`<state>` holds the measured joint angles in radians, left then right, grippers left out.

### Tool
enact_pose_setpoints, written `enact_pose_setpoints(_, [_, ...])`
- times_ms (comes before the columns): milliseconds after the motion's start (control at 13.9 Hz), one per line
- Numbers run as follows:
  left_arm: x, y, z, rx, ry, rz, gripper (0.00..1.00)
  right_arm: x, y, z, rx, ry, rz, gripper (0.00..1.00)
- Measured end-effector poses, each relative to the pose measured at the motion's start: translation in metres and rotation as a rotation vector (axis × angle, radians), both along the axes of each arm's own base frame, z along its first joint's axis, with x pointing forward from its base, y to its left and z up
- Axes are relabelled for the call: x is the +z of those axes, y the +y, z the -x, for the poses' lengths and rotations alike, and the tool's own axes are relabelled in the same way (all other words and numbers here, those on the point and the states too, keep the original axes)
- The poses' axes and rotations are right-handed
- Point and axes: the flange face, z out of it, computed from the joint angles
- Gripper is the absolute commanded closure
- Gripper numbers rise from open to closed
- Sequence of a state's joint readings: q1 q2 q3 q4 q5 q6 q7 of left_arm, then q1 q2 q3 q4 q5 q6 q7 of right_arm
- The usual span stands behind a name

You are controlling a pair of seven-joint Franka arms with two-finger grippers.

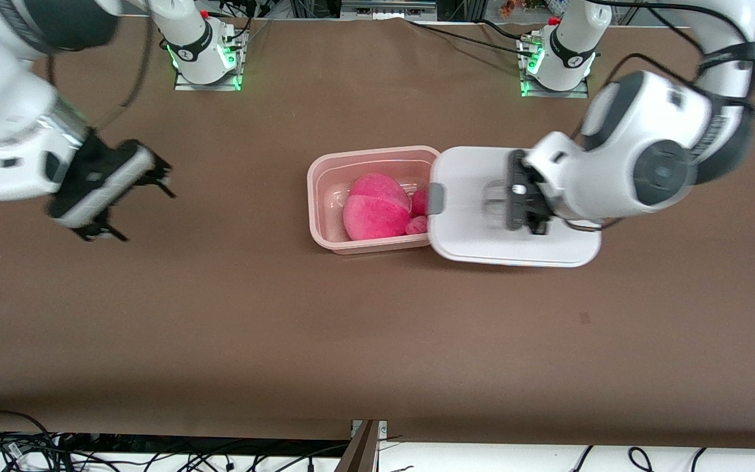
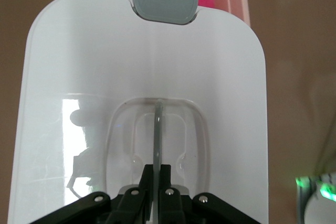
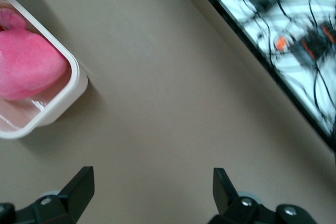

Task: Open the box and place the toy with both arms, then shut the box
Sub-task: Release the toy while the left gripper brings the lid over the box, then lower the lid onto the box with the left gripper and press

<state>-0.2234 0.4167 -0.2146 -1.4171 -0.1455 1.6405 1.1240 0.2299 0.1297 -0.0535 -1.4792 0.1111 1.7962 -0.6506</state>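
The box (image 1: 372, 200), a pale pink tub, stands open on the brown table (image 1: 377, 328), roughly midway between the two arm bases. The toy (image 1: 377, 206), a bright pink plush, lies inside the tub and fills most of its floor; its smaller pink parts sit at the end of the tub toward the left arm's end of the table.

The white lid (image 1: 476, 223) is off the tub, held level and overlapping the tub's rim at the end toward the left arm's end of the table. One grey clip (image 1: 435, 199) on the lid's short edge sits above that rim, over the toy's smaller parts.

The left gripper (image 1: 520, 200) is over the lid's middle, fingers pinched onto the thin upright rib of the clear recessed handle (image 2: 157, 135). The left arm bends down from its base with the wrist pointing steeply down.

The right gripper (image 1: 135, 203) hangs over bare table, well apart from the box, toward the right arm's end. Its fingers (image 3: 79, 190) are spread wide and hold nothing.
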Motion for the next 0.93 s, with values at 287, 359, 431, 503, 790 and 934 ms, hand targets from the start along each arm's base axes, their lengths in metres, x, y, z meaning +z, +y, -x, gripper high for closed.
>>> enact_pose_setpoints(287, [-0.06, -0.131, 0.038, 0.019, -0.035, 0.01, 1.0, 0.023, -0.042, 0.056, -0.397, 0.162, -0.031, 0.0])
enact_pose_setpoints(359, [-0.076, -0.156, 0.048, 0.006, -0.048, 0.022, 1.0, 0.025, -0.041, 0.065, -0.488, 0.186, -0.034, 0.0])
enact_pose_setpoints(431, [-0.088, -0.174, 0.056, -0.008, -0.059, 0.032, 1.0, 0.026, -0.04, 0.07, -0.555, 0.2, -0.03, 0.0])
enact_pose_setpoints(503, [-0.094, -0.185, 0.061, -0.014, -0.066, 0.038, 1.0, 0.025, -0.039, 0.073, -0.603, 0.203, -0.015, 0.0])
enact_pose_setpoints(790, [-0.089, -0.188, 0.06, -0.01, -0.078, 0.044, 1.0, 0.013, -0.042, 0.07, -0.696, 0.199, 0.05, 0.0])
enact_pose_setpoints(934, [-0.084, -0.186, 0.058, -0.003, -0.083, 0.051, 1.0, 0.003, -0.046, 0.064, -0.709, 0.212, 0.062, 0.0])
